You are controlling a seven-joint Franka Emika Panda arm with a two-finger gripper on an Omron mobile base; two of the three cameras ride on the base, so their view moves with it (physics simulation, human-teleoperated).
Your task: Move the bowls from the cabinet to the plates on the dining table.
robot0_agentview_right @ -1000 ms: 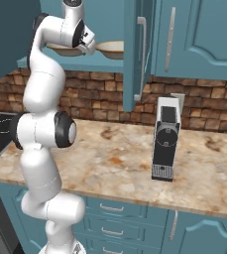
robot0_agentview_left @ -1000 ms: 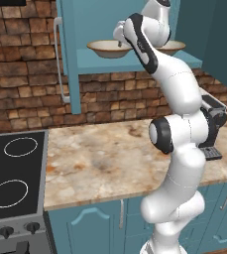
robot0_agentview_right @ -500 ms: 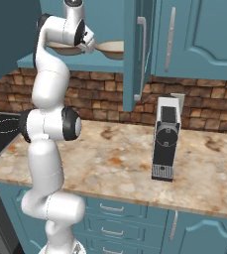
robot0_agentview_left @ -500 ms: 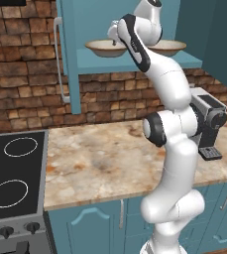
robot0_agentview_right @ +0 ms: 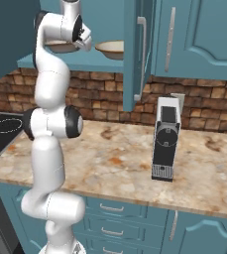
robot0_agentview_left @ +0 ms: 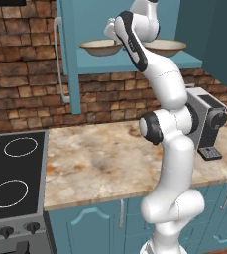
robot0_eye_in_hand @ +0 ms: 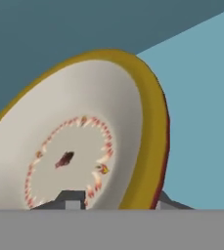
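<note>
You have both wide, shallow cream-white bowls with tan-brown rims on the teal inner shelf of the open teal-blue wall cabinet [robot0_agentview_left: 135, 62], so nothing has been delivered yet. Working left to right in the left base view: the black cooktop [robot0_agentview_left: 13, 176] sits at the end of the beige, rust-mottled marble counter [robot0_agentview_left: 100, 158], the left bowl [robot0_agentview_left: 97, 47] rests on the shelf, your white arm's two-finger gripper [robot0_eye_in_hand: 116, 201] is up at its rim, the right bowl [robot0_agentview_left: 167, 47] stands just beside the arm, and the black-and-white coffee machine [robot0_agentview_left: 209, 121] is below on the counter. In the hand view one dark finger tip sits inside the left bowl's rim and the other outside it; they straddle the rim, but you cannot tell whether they are clamped. Judging from this, you are at the first pick: both carries to the plates remain.
</note>
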